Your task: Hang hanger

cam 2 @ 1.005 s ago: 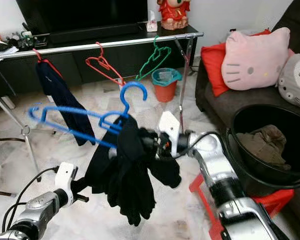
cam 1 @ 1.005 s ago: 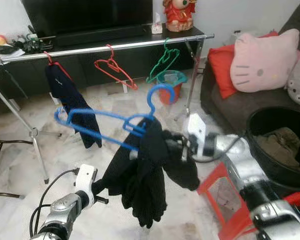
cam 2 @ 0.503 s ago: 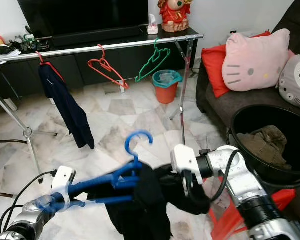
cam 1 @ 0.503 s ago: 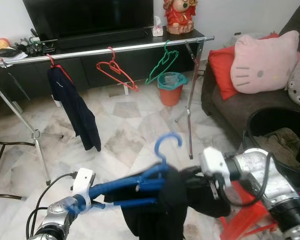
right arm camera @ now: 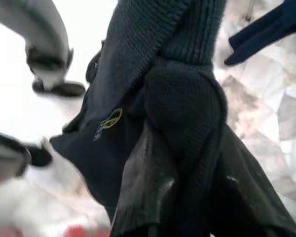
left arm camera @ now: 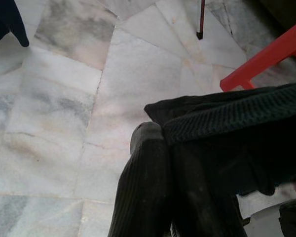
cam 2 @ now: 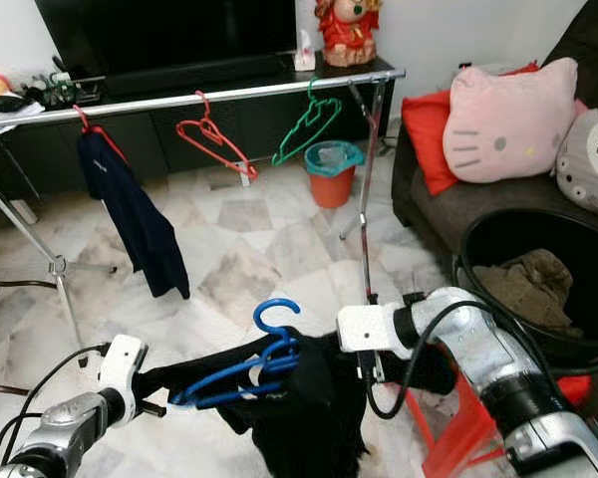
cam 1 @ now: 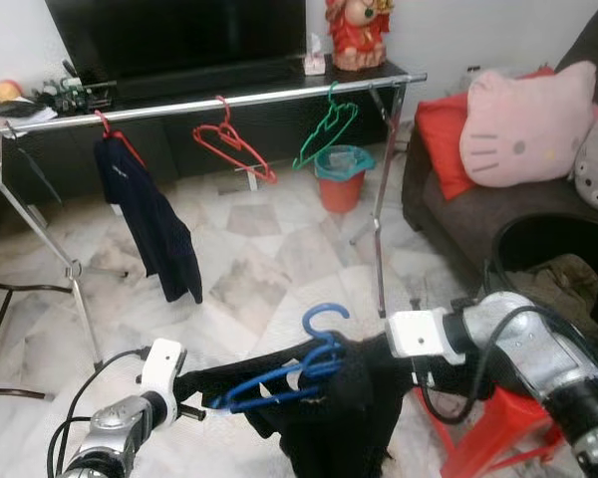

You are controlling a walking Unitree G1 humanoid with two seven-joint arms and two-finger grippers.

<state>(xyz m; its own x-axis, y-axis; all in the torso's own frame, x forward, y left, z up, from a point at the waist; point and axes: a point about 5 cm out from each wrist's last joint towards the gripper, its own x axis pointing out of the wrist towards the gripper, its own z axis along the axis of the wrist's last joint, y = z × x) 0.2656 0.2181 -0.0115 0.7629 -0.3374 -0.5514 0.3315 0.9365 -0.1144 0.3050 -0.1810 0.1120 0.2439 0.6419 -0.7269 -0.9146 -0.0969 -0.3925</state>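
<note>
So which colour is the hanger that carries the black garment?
Blue. The hanger under the black garment shows best in the right eye view.

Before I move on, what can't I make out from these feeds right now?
- Right pincer: eye views, fingers buried in the black garment.
- Left pincer: garment covers its tips.
- Blue hanger: garment drapes over its lower bar.
- Garment's hem: cut off by the eye views' bottom edge.

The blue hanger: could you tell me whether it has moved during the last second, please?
Yes. The blue hanger has dropped, away from the metal rail toward the floor, and now lies nearly flat between the two pincers.
</note>
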